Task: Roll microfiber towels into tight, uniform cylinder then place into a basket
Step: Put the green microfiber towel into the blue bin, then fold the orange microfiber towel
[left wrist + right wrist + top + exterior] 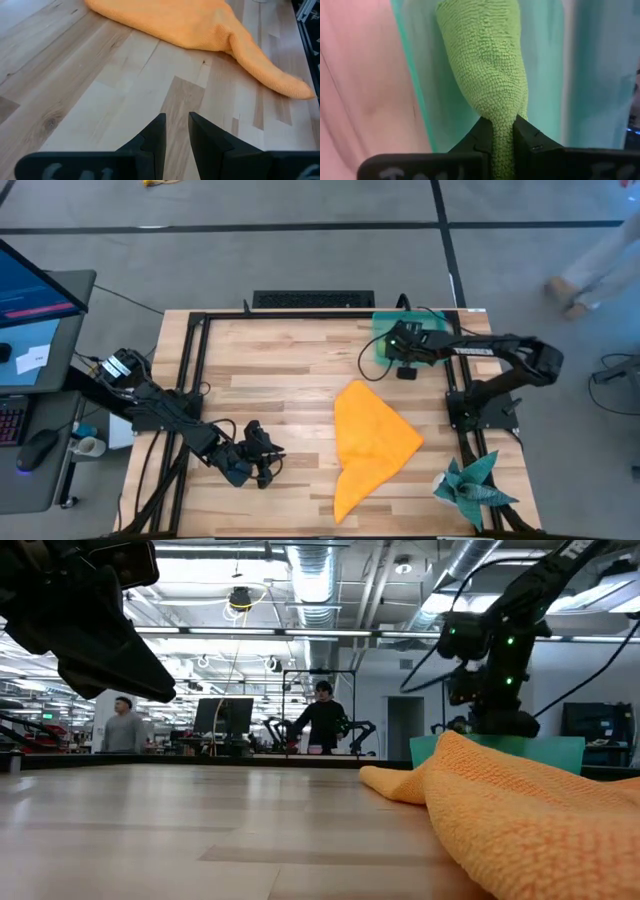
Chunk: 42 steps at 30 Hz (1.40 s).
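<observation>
The lime green towel (487, 65) is a rolled-up cylinder inside the translucent teal basket (545, 75), which stands at the table's far right (381, 328). My right gripper (503, 136) is over the basket (560, 752) and is shut on the roll. The orange towel (368, 442) lies loosely bunched on the wood at the middle right, with a pointed corner toward the near edge; it also shows in the left wrist view (200, 22). My left gripper (177, 131) hovers near the table's near left (258, 460), empty, with only a narrow gap between its fingers. My right gripper pinches the narrowed near end of the green roll (503, 127) between its two fingers (479, 136), squeezing it thin there. The fingers come from above, slanting down into the basket, in line with the roll. The thicker rest of the roll stretches away along the basket.
A dark teal spiky potted plant sits at the near right corner. Black frame rails (190, 370) run along the table's sides. A desk with a monitor (35, 290) stands to the left. People stand far behind the table (322, 720). Bare wood (270, 380) lies between the arms.
</observation>
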{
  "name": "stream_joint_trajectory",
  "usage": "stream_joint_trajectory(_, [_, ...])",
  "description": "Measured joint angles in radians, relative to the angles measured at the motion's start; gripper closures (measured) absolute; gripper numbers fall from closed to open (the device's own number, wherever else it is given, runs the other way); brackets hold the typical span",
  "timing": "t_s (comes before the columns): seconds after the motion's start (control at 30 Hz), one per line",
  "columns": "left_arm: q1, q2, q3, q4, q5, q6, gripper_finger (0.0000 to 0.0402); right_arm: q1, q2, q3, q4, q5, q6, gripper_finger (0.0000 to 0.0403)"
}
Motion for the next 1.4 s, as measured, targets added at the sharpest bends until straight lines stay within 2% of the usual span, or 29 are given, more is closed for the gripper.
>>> stream_joint_trajectory(0.17, [0.000, 0.000, 0.000, -0.002, 0.000, 0.002, 0.0329, 0.006, 0.049, 0.001, 0.050, 0.009, -0.031, 0.0354])
stream_joint_trajectory(0.47, [0.000, 0.000, 0.000, -0.003, 0.000, 0.003, 0.0329, 0.006, 0.051, 0.001, 0.041, 0.013, -0.051, 0.0353])
stream_joint_trajectory(0.83, [0.000, 0.000, 0.000, -0.003, 0.001, 0.002, 0.0329, 0.025, 0.050, 0.002, 0.032, 0.023, -0.079, 0.0227])
stream_joint_trajectory(1.0, [0.000, 0.000, 0.000, -0.003, 0.001, 0.002, 0.0329, 0.045, 0.049, 0.002, 0.034, 0.057, -0.079, 0.0191])
stream_joint_trajectory(1.17, [0.000, 0.000, 0.000, -0.004, 0.001, 0.007, 0.0329, 0.050, 0.049, 0.002, 0.035, 0.059, -0.079, 0.0186])
stream_joint_trajectory(1.4, [0.000, 0.000, 0.000, -0.009, 0.002, 0.008, 0.0329, 0.050, 0.049, 0.002, 0.033, 0.099, -0.077, 0.0208])
